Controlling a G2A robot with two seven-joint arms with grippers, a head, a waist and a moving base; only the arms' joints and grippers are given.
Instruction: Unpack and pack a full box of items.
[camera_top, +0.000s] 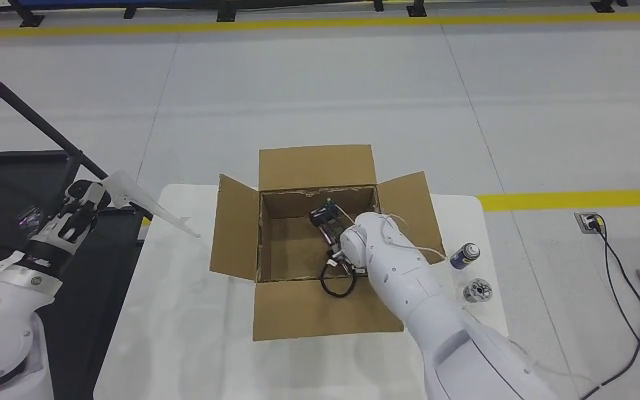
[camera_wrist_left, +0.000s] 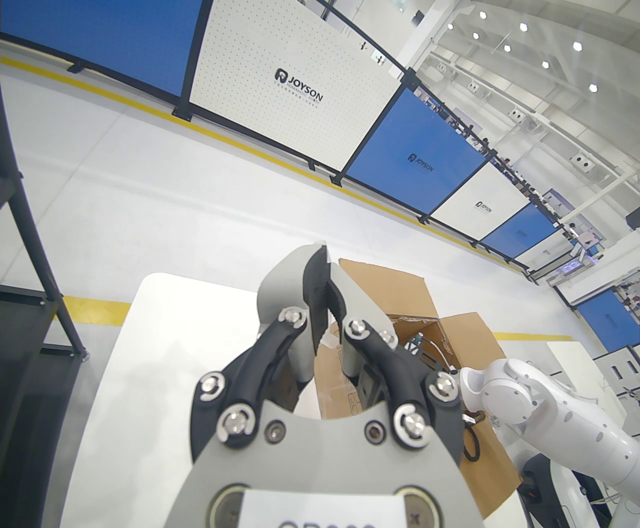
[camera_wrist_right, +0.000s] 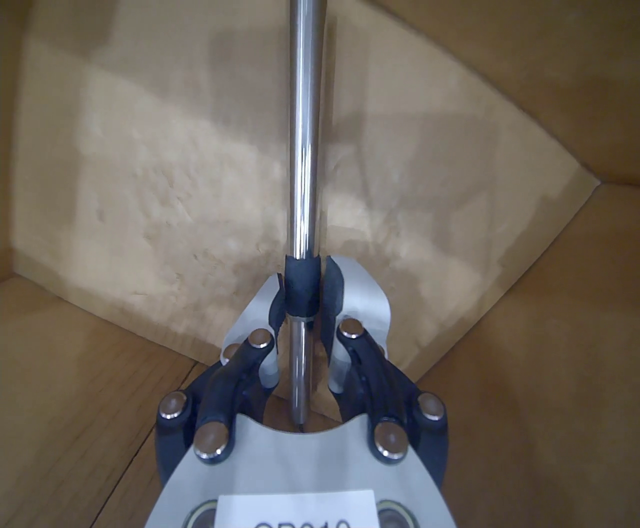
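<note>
**Rod about to be gripped inside the box, walls close on every side**

My right gripper (camera_wrist_right: 305, 285) is down inside the cardboard box (camera_top: 317, 165), toward its far wall. Its fingers are closing around a polished metal rod (camera_wrist_right: 303, 150). The pads stand on either side of a black band (camera_wrist_right: 301, 290) wrapped round the shaft, and a short end of the rod pokes back toward my wrist. The long part runs away toward the cardboard, and I cannot see its far end.

I judge the rod to be stiff, hard and fairly weighty for how thin it is. The bare steel looks slippery, so the band is the right place to hold. A grip on the polished metal would likely let it slide or twist. Because I am taking hold of it near one end, the long part will act as a lever and may swing.

The box walls stand in the way, with a corner just beyond the rod. The right flap (camera_top: 410, 195) stands up beside my arm.

On the white table (camera_top: 190, 330), right of the box, stand a small can (camera_top: 464, 256) and a round piece (camera_top: 478, 291), near each other. They are probably items already unpacked.

My left gripper (camera_wrist_left: 326, 280) hangs at the table's left edge, well apart from the box, pads together and holding nothing.
</note>
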